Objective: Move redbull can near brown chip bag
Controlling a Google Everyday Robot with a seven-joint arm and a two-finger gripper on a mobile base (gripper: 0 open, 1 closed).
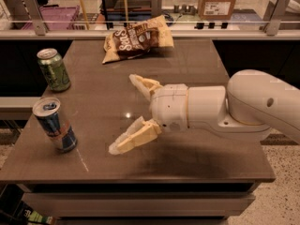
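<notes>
The redbull can (55,124) stands upright at the table's front left, slim, blue and silver with a silver top. The brown chip bag (137,38) lies at the back middle of the table. My gripper (123,112) is over the middle of the table, pointing left, with its two pale fingers spread wide apart and nothing between them. It is to the right of the redbull can, with a clear gap to it, and in front of the chip bag.
A wider green can (54,70) stands upright at the left edge, behind the redbull can. The brown table (197,163) extends well in front of the gripper. A rail with shelves, a purple crate (56,17) and a cardboard box (219,3) runs behind the table.
</notes>
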